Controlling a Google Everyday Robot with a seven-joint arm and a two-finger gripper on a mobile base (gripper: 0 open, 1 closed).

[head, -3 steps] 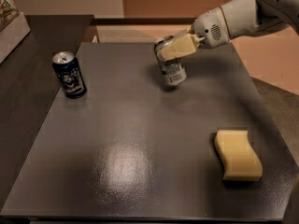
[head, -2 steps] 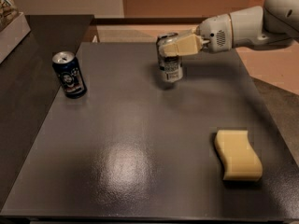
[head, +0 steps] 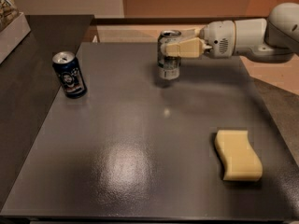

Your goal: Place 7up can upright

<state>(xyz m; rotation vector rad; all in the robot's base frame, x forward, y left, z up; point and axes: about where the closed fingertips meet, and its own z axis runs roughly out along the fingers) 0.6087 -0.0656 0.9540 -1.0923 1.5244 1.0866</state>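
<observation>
7up can [head: 169, 63]: small silver-grey drink can, green and red label marks, shiny metal top. Stands upright at far centre of dark surface [head: 140, 162]; base on it or just above, cannot tell which. Hand [head: 170, 41] comes in from right, fingers clasped on can's upper half.

No text legible — not on the 7up can [head: 169, 68] the pincer [head: 171, 40] grips.
</observation>
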